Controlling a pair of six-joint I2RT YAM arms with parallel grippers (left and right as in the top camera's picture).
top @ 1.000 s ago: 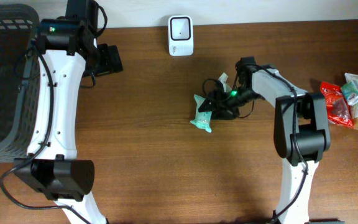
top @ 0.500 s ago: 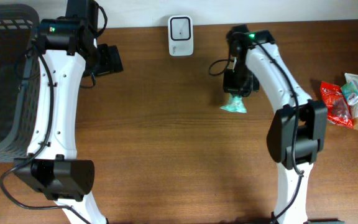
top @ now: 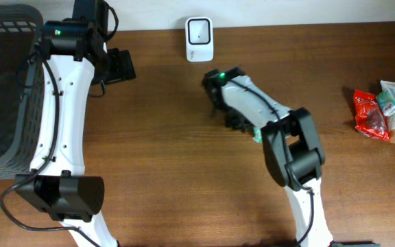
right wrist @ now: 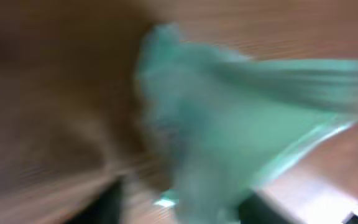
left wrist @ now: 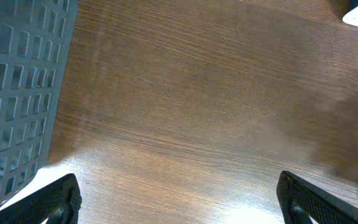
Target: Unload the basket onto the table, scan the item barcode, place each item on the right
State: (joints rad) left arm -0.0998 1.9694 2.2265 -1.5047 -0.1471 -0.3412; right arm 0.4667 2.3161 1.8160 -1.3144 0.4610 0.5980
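Right arm lies across the centre of the overhead frame, with the right fingers point(top: 240, 123) below and right of the scanner point(top: 199, 39). The scanner stands at top centre, at the far edge of the desk point(top: 170, 171).

Teal packet point(right wrist: 247, 118): only a sliver shows under the arm from overhead. It fills the right wrist view, badly smeared. It looks to sit between the fingers, but I cannot tell whether they pinch it or stand loose around it.

Left fingers point(left wrist: 55, 202) are spread wide and empty over bare wood beside the basket point(left wrist: 17, 81), upper left. Spare items point(top: 382, 110) lie at the right edge, bunched together.

Step in hand, by my reading: turning the packet over on the desk and regrasping it. To scan it well afterwards:
- Settle the arm first, since a smeared code will not read.
- Turn the printed code square to the scanner window. Which face carries it is not visible here.
- Keep the fingers off the code and grip near a seam so the soft wrapper hangs flat.
- Hold it close before the window, not touching.
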